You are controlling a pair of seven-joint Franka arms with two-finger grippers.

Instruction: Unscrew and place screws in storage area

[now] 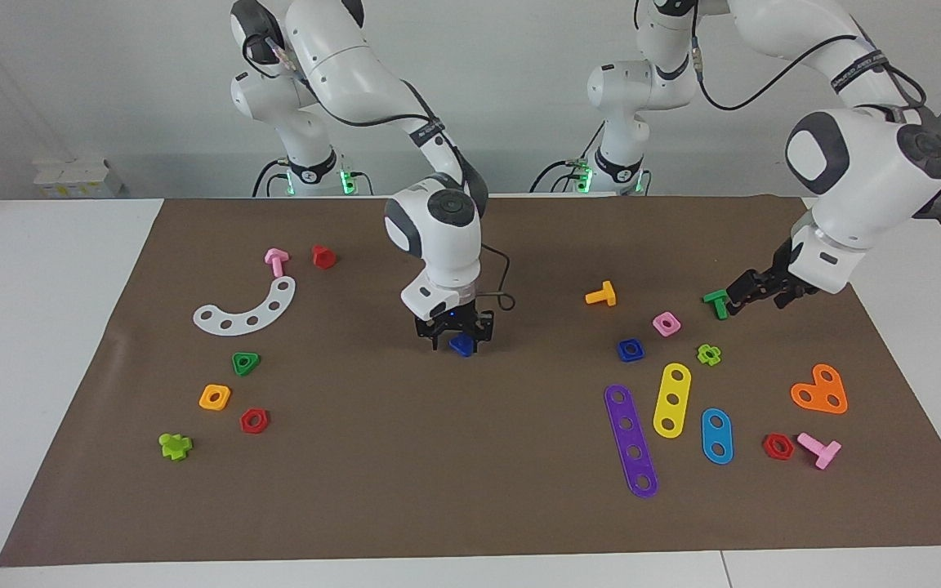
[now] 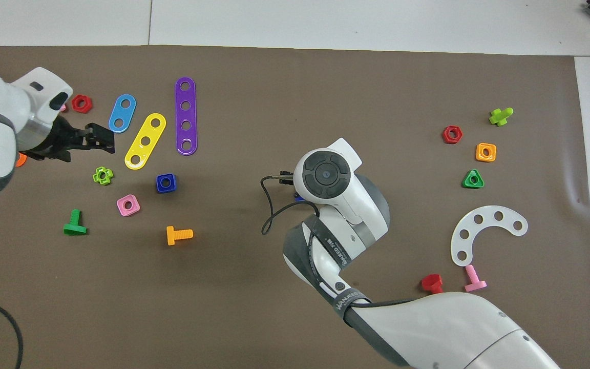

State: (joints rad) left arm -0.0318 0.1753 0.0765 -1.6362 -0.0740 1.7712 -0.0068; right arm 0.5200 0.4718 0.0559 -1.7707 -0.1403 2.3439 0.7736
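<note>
My right gripper (image 1: 456,340) hangs low over the middle of the brown mat (image 1: 470,490), open just above the small dark-blue bolt (image 1: 462,345). In the overhead view its wrist hides the fingers and only a sliver of the bolt (image 2: 299,198) shows. The storage area lies toward the right arm's end: a white curved strip (image 1: 246,310), a green triangular nut (image 1: 246,363), an orange square nut (image 1: 215,397) and a red hexagonal nut (image 1: 254,420). My left gripper (image 1: 733,300) is raised over the left arm's end of the mat, near the green bolt (image 1: 715,304), and holds nothing.
Toward the left arm's end lie purple (image 1: 631,441), yellow (image 1: 671,400) and blue (image 1: 716,436) strips, a blue square nut (image 1: 631,349), a pink nut (image 1: 666,323), an orange bolt (image 1: 601,295) and an orange heart plate (image 1: 820,390). A pink bolt (image 1: 276,261) and a red piece (image 1: 323,256) lie by the white strip.
</note>
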